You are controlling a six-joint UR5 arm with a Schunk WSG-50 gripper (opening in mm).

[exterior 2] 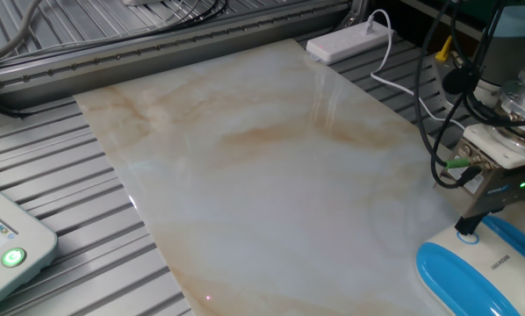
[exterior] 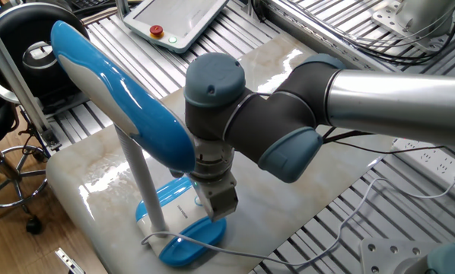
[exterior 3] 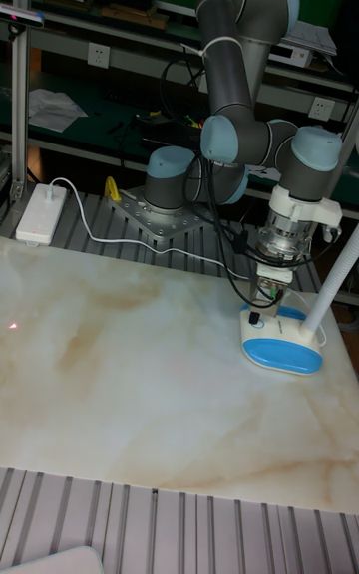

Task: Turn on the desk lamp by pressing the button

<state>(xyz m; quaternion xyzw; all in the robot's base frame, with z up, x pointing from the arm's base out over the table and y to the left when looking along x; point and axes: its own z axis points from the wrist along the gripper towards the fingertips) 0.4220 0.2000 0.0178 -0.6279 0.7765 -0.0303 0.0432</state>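
The desk lamp stands at a corner of the marble table: its long blue-and-white head (exterior: 128, 95) tilts over a slim white stem (exterior: 140, 183), and its oval base (exterior: 188, 230) lies flat. My gripper (exterior: 221, 207) points straight down onto the white end of the base (exterior 2: 491, 263), beside the stem. Its fingers meet in one narrow dark tip (exterior 2: 466, 230) that touches the base, so it is shut with nothing held. The button's blue ring shows at the gripper's tip. In the tall view the gripper (exterior 3: 262, 309) hangs over the base (exterior 3: 284, 347).
The lamp's thin white cord (exterior: 235, 255) trails off the table edge. A teach pendant (exterior: 174, 23) with a red button lies behind the table. A white power strip (exterior 2: 350, 39) sits at the far corner. A stool (exterior: 7, 164) stands beside the table.
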